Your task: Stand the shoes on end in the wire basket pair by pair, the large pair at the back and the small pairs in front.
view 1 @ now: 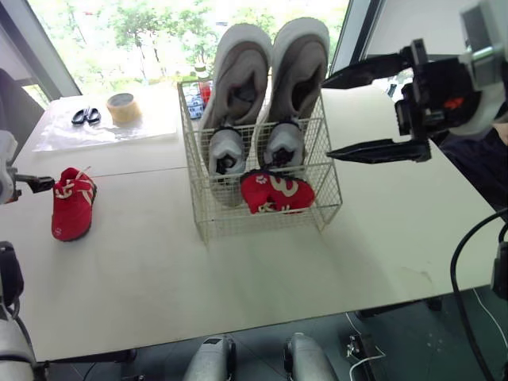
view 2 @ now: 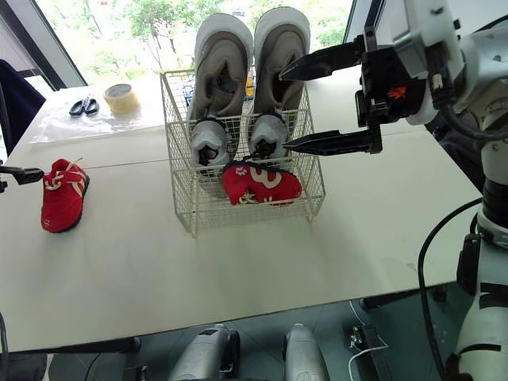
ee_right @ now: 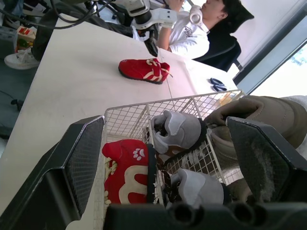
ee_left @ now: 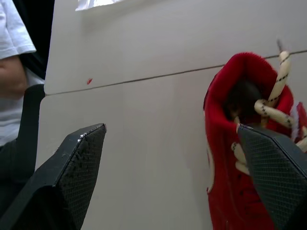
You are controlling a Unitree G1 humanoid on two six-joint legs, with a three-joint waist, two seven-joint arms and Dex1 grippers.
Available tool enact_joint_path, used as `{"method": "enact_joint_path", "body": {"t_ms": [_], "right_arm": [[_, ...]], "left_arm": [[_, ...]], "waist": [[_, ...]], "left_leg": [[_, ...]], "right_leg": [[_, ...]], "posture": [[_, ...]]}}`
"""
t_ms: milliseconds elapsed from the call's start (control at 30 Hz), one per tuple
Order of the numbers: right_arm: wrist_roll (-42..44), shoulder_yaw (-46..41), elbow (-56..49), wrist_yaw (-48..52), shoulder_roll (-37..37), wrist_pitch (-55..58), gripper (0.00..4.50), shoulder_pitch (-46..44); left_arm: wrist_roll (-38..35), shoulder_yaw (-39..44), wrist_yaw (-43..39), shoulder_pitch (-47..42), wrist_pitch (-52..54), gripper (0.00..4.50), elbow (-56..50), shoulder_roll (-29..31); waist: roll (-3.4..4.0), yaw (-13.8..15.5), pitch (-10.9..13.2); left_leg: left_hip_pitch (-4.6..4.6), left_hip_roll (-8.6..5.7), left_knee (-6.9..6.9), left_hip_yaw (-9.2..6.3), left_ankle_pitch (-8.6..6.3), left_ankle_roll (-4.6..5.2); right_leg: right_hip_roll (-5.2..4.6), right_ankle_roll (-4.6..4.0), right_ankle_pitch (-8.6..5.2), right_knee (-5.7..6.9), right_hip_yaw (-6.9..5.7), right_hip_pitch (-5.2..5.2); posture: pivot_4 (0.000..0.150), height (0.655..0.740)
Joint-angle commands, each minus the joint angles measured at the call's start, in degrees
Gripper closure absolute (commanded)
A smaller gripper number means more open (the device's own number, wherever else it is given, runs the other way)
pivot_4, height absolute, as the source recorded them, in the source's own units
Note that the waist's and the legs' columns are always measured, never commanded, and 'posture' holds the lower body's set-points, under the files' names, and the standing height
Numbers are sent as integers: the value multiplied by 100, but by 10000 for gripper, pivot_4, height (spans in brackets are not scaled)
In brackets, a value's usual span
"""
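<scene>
Pale table (view 1: 159,270), bright window (view 1: 159,32) behind, leafy daylight, dark floor (view 1: 397,345)

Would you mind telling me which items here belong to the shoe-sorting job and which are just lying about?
Job: wire basket, large pair, small grey pair, red shoe in basket, red shoe on table.
Lying about: scissors, tape roll, plastic sheet.

wire basket (view 1: 262,220): large grey pair (view 1: 238,75) on end at its back, small grey pair (view 1: 228,151) before them, one red shoe (view 1: 276,193) frontmost; other red shoe (view 1: 73,205) lies well left of it.
</scene>
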Motion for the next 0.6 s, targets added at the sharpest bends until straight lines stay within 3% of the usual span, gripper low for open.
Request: {"method": "enact_joint_path", "body": {"t_ms": [33,100,167,300,367,433,600], "right_arm": [[618,-298,-441,-294,86,482,1068,-36],[1108,-323,-768,-494,226,894,1068,162],[1098,-179,-1191,-550,258,846,1068,607],[839,-82,-1309,-850,320,677,1068,1156],[724,-112,-1247,-967,273,635,1068,1322],[701,-186,-1298,-1196,242,738,1068,1502],[609,-256,-1674,-2019,286,1004,1068,1986]], "left_arm": [[65,159,70,92,-117,0,-3,201],[-17,294,83,88,-87,0,-10,165],[-194,430,-484,-91,-93,0,-145,24],[-866,622,-2582,-454,286,0,-1058,-351],[-1530,654,-3624,-111,1003,0,-2457,-446],[-2438,661,-4276,588,2057,0,-4509,-440],[-3926,801,-4672,1760,3302,0,-7590,-304]], "waist": [[0,-1,0],[-16,6,-6],[-35,24,-13],[-68,142,-6],[-83,145,-4],[-83,84,-4],[-81,-93,-4]], "left_leg": [[0,0,0,0,-1,1],[0,1,1,0,-1,2],[0,2,0,-4,-1,1],[-11,-1,16,-5,-2,4],[-18,-1,20,-8,-1,2],[-21,0,20,-6,9,-16],[-25,1,-3,-11,14,-25]], "right_leg": [[-1,0,0,0,0,0],[-1,0,0,1,0,0],[-1,0,0,1,-4,3],[-5,1,2,1,-12,6],[-5,5,6,-1,-15,5],[-5,5,7,-1,-11,1],[-19,4,6,-6,9,-19]], "posture": [[1500,7400],[1500,7400],[1500,7400],[1500,7400],[1500,7400],[1500,7400],[1500,7400]]}}
